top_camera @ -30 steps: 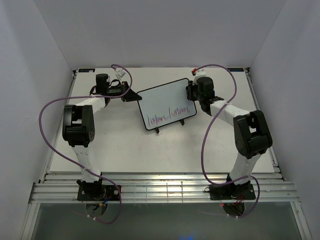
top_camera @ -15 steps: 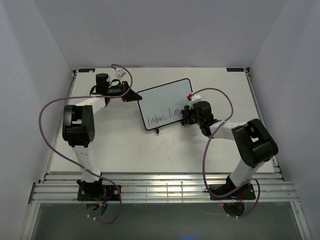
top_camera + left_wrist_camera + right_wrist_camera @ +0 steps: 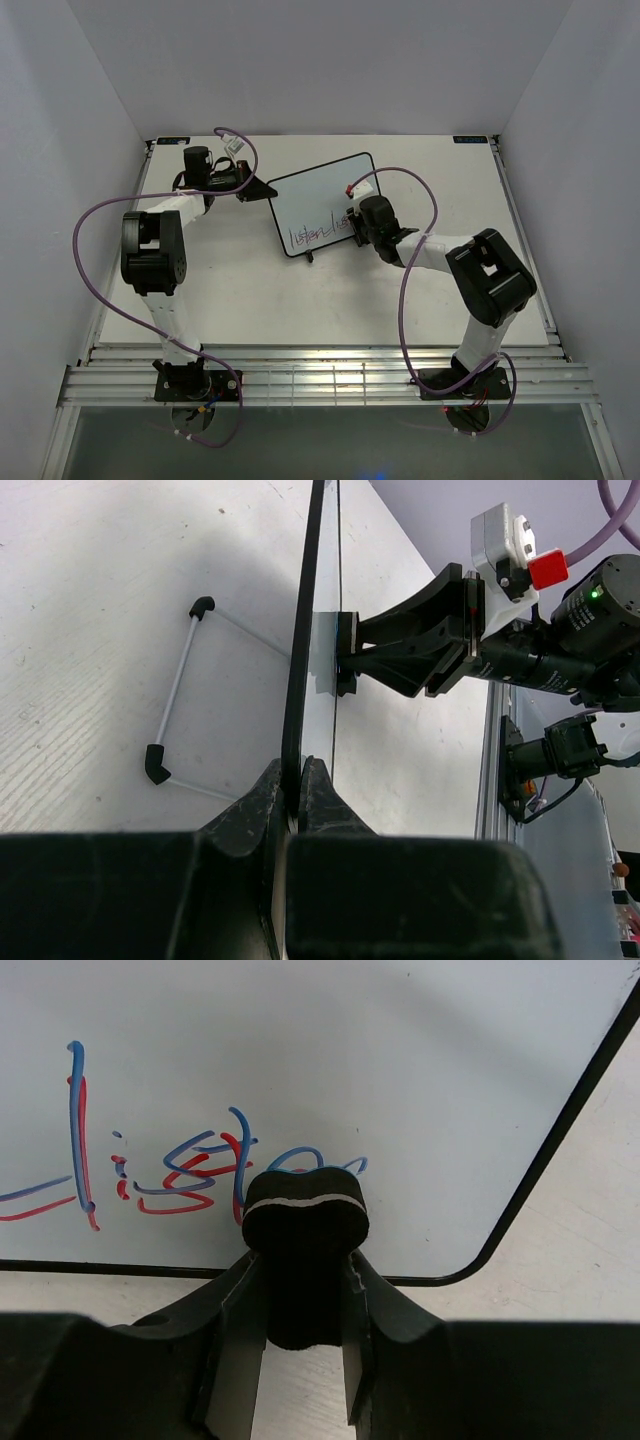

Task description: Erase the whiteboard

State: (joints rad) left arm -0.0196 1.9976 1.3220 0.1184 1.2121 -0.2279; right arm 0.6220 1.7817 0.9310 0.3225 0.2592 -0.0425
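The whiteboard (image 3: 318, 200) stands tilted on wire feet mid-table, with red and blue handwriting (image 3: 312, 236) along its lower part. My left gripper (image 3: 258, 190) is shut on the board's left edge; in the left wrist view the jaws (image 3: 300, 780) pinch the black frame (image 3: 305, 630) seen edge-on. My right gripper (image 3: 352, 228) is shut on a black bone-shaped eraser (image 3: 304, 1230) and presses it against the board face (image 3: 330, 1050) over the right end of the writing (image 3: 190, 1165). The board's lower right corner (image 3: 500, 1240) shows beside the eraser.
A wire stand foot (image 3: 175, 695) rests on the table behind the board. Purple cables (image 3: 100, 215) loop from both arms. A metal rail (image 3: 320, 375) runs along the near edge. Walls close in the table on three sides.
My right arm swung down from the board's upper right to its lower face and moved left along the writing; the right part of the handwriting is gone. The board shifted slightly left.
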